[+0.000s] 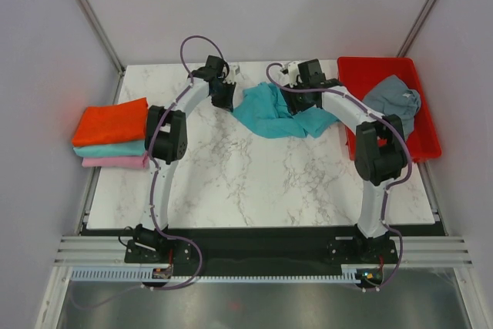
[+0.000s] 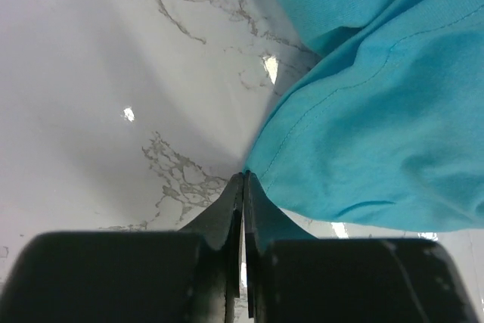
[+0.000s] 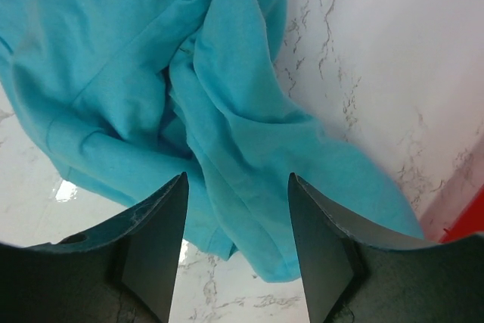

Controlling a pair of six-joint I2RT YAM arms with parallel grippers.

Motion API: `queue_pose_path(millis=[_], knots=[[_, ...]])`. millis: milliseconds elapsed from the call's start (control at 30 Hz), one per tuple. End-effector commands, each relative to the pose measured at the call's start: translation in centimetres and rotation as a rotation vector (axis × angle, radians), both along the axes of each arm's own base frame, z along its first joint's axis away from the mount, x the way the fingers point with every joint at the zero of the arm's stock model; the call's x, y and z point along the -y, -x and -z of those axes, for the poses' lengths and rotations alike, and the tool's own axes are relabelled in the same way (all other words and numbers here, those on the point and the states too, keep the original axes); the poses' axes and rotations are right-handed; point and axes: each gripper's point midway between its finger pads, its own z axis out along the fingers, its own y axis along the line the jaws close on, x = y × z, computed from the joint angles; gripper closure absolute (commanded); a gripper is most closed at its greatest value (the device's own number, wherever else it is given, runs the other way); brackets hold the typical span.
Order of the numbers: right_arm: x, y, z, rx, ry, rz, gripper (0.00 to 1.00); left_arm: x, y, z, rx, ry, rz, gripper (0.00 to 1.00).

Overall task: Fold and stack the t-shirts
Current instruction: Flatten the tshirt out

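A crumpled turquoise t-shirt lies at the back middle of the table. My left gripper is shut on this shirt's left corner, right at the hem. My right gripper hangs open over the shirt's right-hand folds, one finger on each side of a ridge of cloth, gripping nothing. A slate grey t-shirt lies bunched in the red tray. At the table's left edge sits a folded stack: orange-red on top, teal under it, pink at the bottom.
The red tray takes up the right back corner of the marble table. Pale walls and metal frame posts close in the back and both sides. Both arms reach to the back of the table.
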Motion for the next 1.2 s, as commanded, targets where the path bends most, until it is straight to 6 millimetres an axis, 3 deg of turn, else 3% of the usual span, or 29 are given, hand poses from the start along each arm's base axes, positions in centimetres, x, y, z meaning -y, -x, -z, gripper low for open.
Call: queue_pose_path(millis=[0,300,333,400,467,533,567,633,667,733,767,867,900,967,1167], knots=[[0.9,-0.4,1.7,-0.018,0.077,0.001,0.36,1.1,0.6,0.5,-0.019,0.029,0.051,0.98],[2.0,-1.0,4.5,-0.046,0.200,0.040,0.39,1.1,1.2,-1.9,-0.001,0.047,0.052,0.98],[2.3,-1.2,4.5,-0.039,0.213,0.055,0.44,1.0,1.4,-2.8,0.010,0.050,0.052,0.98],[2.8,-1.9,3.5,-0.006,0.234,0.077,0.75,0.7,1.5,-3.6,0.020,0.043,0.045,0.98],[3.0,-2.8,1.5,0.049,0.238,0.098,1.00,0.4,2.1,-5.4,0.037,0.045,0.044,0.98],[2.8,-3.5,-0.3,0.090,0.226,0.106,1.00,-0.1,3.0,-6.1,0.031,0.046,0.034,0.98],[2.6,-3.9,-2.2,0.128,0.210,0.108,1.00,-0.5,3.2,-8.4,0.064,0.061,0.025,0.98],[2.0,-4.1,-4.3,0.165,0.188,0.094,1.00,-1.0,4.3,-9.5,0.063,0.075,0.019,0.98],[1.5,-4.3,-6.1,0.199,0.174,0.080,1.00,-1.3,4.6,-11.6,0.097,0.089,0.018,0.98],[0.9,-4.2,-7.8,0.218,0.157,0.059,1.00,-1.8,5.5,-12.9,0.113,0.091,0.014,0.98],[0.4,-4.3,-9.7,0.249,0.138,0.049,1.00,-2.2,6.0,-15.1,0.150,0.101,0.010,0.98],[-0.9,-3.7,-12.5,0.266,0.091,0.004,1.00,-2.8,7.6,-17.1,0.178,0.106,0.017,0.98],[-1.2,-3.4,-13.0,0.264,0.084,-0.011,1.00,-2.9,8.6,-19.1,0.207,0.120,0.027,0.98],[-2.1,-2.6,-15.3,0.301,0.050,-0.057,1.00,-3.2,10.3,-20.4,0.221,0.127,0.042,0.98],[-4.7,-0.1,-20.3,0.363,-0.047,-0.190,0.99,-3.8,17.0,-26.7,0.318,0.211,0.089,0.98]])
